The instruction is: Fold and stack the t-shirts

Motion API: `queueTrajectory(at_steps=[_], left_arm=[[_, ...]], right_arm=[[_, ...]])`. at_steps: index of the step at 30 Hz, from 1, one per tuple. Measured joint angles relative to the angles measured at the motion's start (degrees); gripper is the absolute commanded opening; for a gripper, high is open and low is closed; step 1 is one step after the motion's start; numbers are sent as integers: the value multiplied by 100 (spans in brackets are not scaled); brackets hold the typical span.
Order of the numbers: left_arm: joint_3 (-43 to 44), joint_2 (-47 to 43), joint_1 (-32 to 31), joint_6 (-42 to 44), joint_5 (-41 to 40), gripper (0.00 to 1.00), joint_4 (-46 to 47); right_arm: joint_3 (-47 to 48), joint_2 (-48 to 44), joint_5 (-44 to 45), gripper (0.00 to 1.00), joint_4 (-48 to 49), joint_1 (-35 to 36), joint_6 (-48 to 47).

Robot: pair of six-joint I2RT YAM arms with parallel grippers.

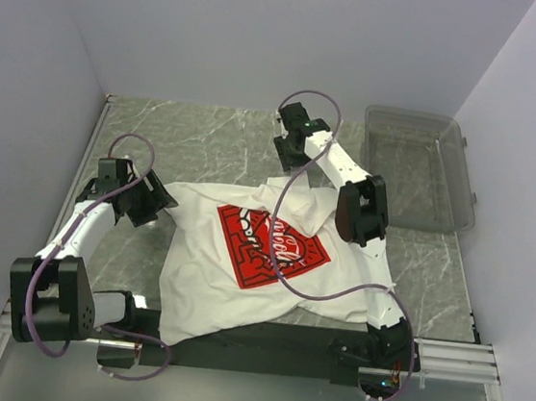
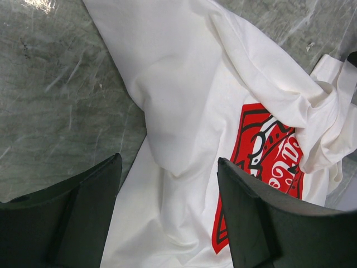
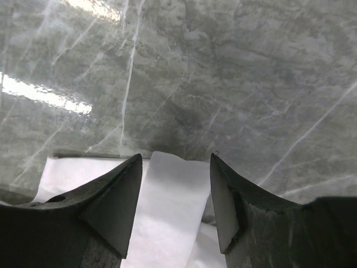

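White t-shirt (image 1: 201, 280) crumpled; left gripper (image 2: 168, 159) open, empty, above its left edge; right gripper (image 3: 174, 159) open astride far-edge strip

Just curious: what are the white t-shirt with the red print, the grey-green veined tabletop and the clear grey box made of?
White t-shirt: soft matte cloth, probably cotton; it creases and bunches. Tabletop: glossy marble look with pale veins and glare, perhaps laminate. Clear grey box: see-through, likely plastic.
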Motion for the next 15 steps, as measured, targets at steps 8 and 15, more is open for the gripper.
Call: queueTrajectory(at_steps=[8,15], left_arm=[[0,0,0,0,-2,75,0],[0,0,0,0,-2,75,2]], right_arm=[[4,192,-46,48,-59,0,20],[79,243,-92,21,-177,0,26]])
